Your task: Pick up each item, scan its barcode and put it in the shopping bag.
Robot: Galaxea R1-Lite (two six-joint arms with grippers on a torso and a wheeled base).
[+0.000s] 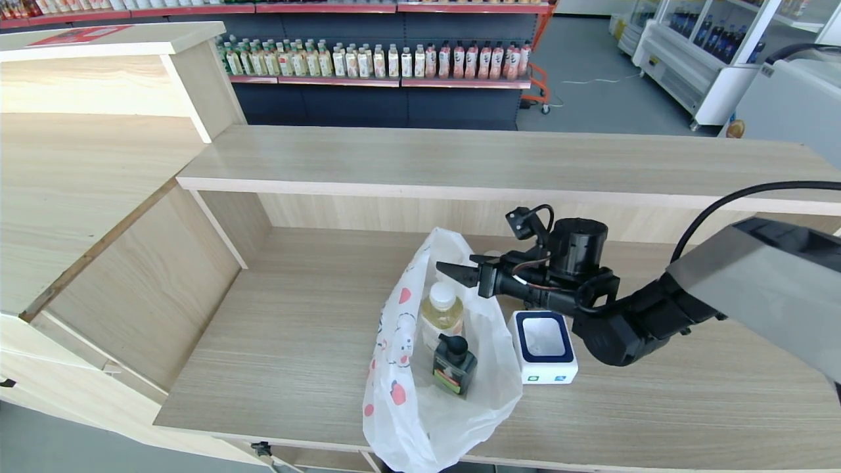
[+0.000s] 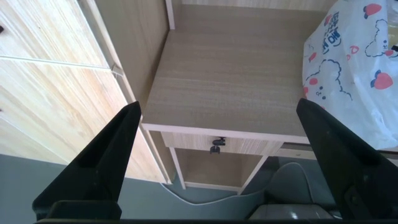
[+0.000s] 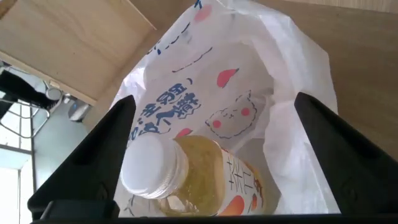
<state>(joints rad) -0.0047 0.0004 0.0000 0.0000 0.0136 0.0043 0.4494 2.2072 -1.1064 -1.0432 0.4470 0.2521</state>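
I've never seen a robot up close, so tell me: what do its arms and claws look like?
The right arm is a grey boxy section, then black rounded joints, a black cylinder, a small stalked camera and a black cable arching behind. The right gripper and left gripper each have two black, wedge-shaped fingers.

The shopping bag [image 1: 401,394] gapes upward on the bench [image 1: 295,341], but 2 bottles crowd its middle, a white-capped bottle [image 1: 441,307] behind a dark pump bottle [image 1: 454,365], so the room inside is the slack plastic toward the near edge. The scanner [image 1: 544,345] stands just beside the bag on the right, and the right gripper [image 1: 453,272], jaws spread, hangs over the mouth. Left of the bag a wide run of bench reaches the side panel [image 1: 151,282], with the upper ledge [image 1: 499,161] capping the back.
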